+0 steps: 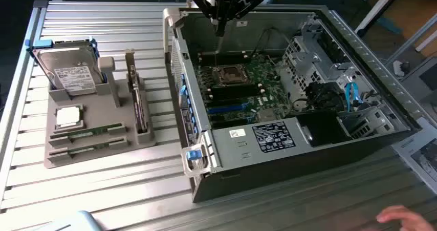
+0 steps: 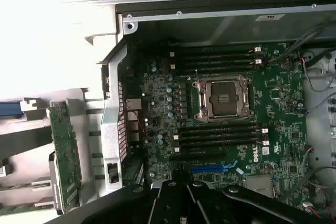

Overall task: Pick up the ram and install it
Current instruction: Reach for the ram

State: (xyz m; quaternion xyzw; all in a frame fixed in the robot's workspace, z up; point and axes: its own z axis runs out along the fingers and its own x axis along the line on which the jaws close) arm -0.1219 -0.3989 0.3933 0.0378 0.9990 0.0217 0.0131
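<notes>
Two ram sticks (image 1: 87, 134) stand on edge in slots at the front of a grey holder (image 1: 109, 113), on the exterior view's left. My gripper (image 1: 220, 30) hangs far from them, over the back of the open computer case (image 1: 287, 139). Its fingers are shut to a narrow point with nothing between them. In the wrist view the black gripper (image 2: 185, 191) looks down on the green motherboard (image 2: 273, 93). The motherboard has an empty processor socket (image 2: 223, 98) and dark memory slots (image 2: 218, 135) on both sides of it.
On the holder there are also a silver hard drive (image 1: 68, 72), a square processor chip (image 1: 68, 116) and a green card on edge (image 1: 138, 105). Cables and a drive cage (image 1: 321, 62) fill the case's far side. A person's hand (image 1: 406, 218) rests at the table's near corner.
</notes>
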